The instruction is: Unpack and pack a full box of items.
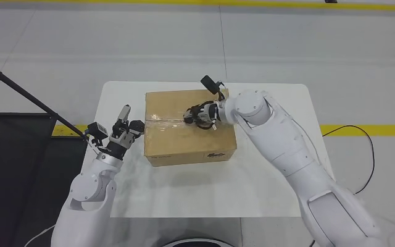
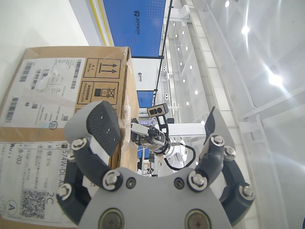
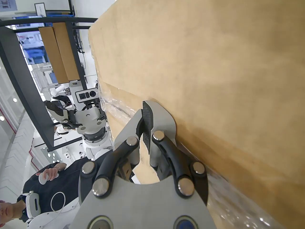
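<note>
The right gripper (image 3: 145,113), fingers pinched shut, sits at the tape seam (image 1: 163,119) of the cardboard box (image 1: 185,139); the left gripper (image 2: 157,122), wide open alongside, should brace it.

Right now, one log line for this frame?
box: closed, on table | left gripper: open, beside box | right gripper: shut, at tape on box top

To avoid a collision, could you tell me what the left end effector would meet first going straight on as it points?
Probably the cardboard box: the open left end effector points at the top edge of its labelled side, though with the upward tilt it might just clear it.
</note>
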